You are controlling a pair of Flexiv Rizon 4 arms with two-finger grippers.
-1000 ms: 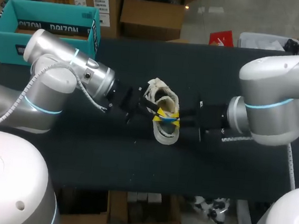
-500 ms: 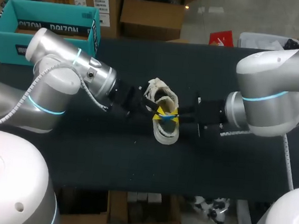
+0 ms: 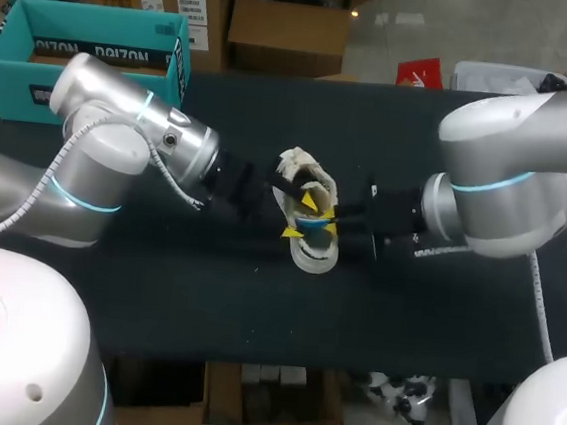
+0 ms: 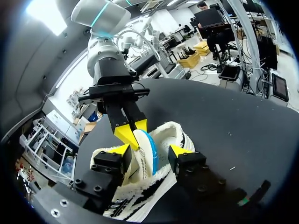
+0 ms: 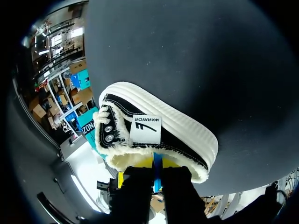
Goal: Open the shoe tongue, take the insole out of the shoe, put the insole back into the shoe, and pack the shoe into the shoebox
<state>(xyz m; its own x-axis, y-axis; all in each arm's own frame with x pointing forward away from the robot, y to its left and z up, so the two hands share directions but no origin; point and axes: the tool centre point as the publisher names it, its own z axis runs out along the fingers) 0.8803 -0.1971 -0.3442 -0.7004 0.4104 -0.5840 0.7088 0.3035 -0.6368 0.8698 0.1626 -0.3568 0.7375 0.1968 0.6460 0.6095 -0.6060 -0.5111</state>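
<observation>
The right gripper [image 5: 156, 164] is clenched on the blue-edged insole [image 4: 145, 148], which stands on edge in the mouth of the shoe [image 3: 309, 255]. The left gripper [image 4: 150, 150] is released, its fingers spread to either side of the insole above the fleece collar; contact with the collar cannot be made out. The shoe lies on the table [image 3: 404, 315] directly beneath both grippers. One second earlier the left gripper was nearly closed at the insole; it has now opened around it, and the right gripper has edged closer.
</observation>
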